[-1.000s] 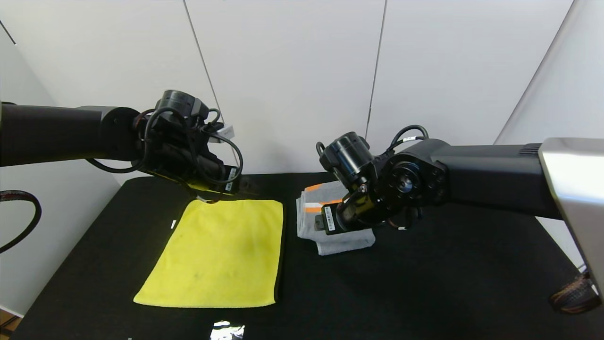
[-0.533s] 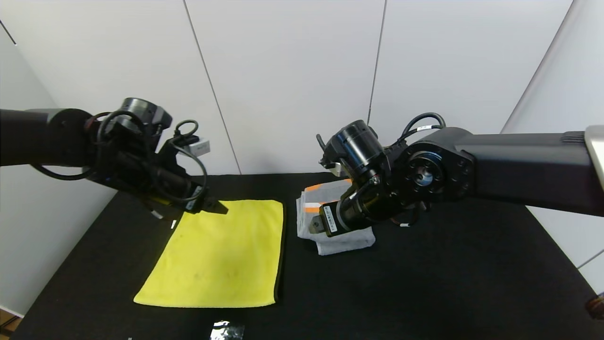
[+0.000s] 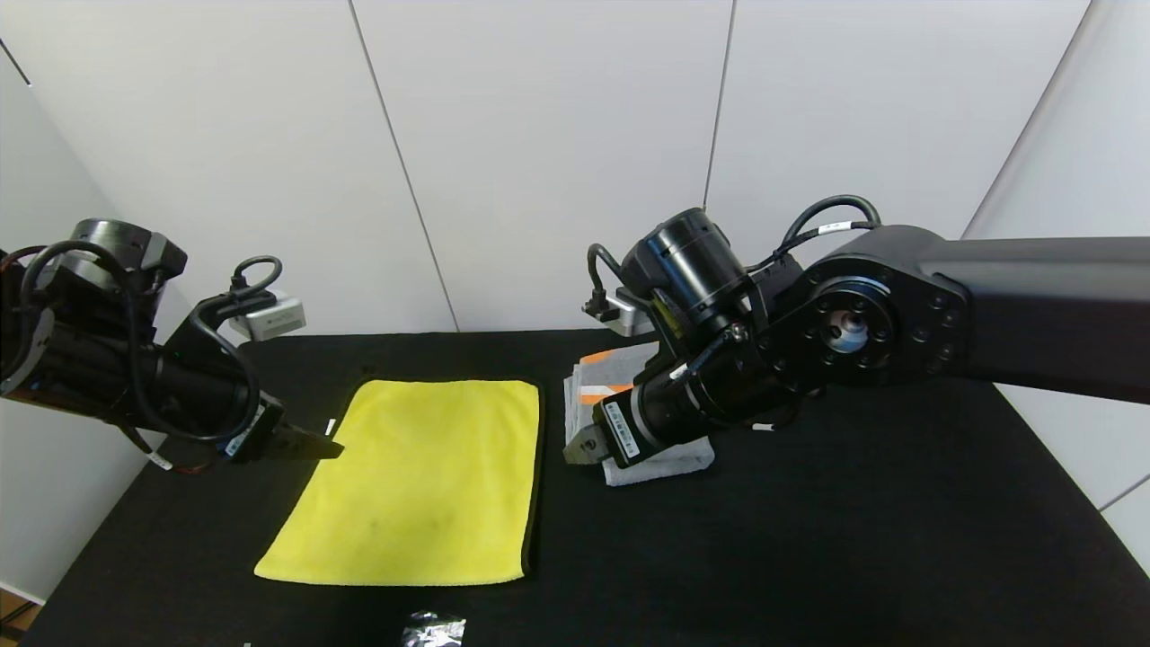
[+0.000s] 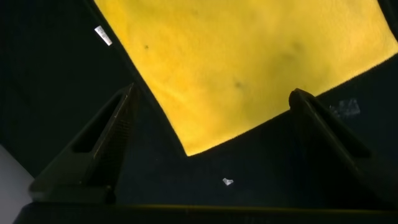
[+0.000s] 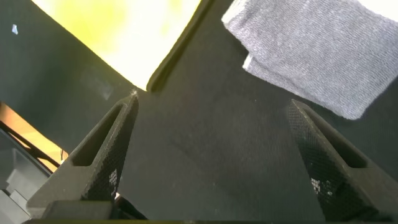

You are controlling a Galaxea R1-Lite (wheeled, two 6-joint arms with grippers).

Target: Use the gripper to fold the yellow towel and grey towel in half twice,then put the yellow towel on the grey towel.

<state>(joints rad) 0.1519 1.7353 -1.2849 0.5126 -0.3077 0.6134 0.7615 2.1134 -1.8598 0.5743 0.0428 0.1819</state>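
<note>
The yellow towel [image 3: 422, 485] lies flat on the black table as a rectangle. The folded grey towel [image 3: 660, 465] sits to its right, its orange band partly hidden behind my right arm. My left gripper [image 3: 314, 447] is open and empty, hovering just off the yellow towel's left edge. In the left wrist view the gripper [image 4: 212, 93] sits above a corner of the yellow towel [image 4: 249, 56]. My right gripper [image 3: 579, 449] is open and empty, over the gap between the two towels. The right wrist view shows this gripper [image 5: 212, 102] above bare table, with the grey towel [image 5: 317, 50] and yellow towel [image 5: 124, 31] beyond.
The black table [image 3: 809, 539] reaches to white wall panels at the back. A small white tag [image 3: 330, 426] lies beside the yellow towel's left edge. A shiny foil scrap [image 3: 433, 626] lies at the table's front edge. A white speck [image 4: 228, 182] is near the towel corner.
My left gripper has pulled back from the yellow towel's far edge, down and left to its left side. My right gripper has swung higher and left, to the grey towel's left edge.
</note>
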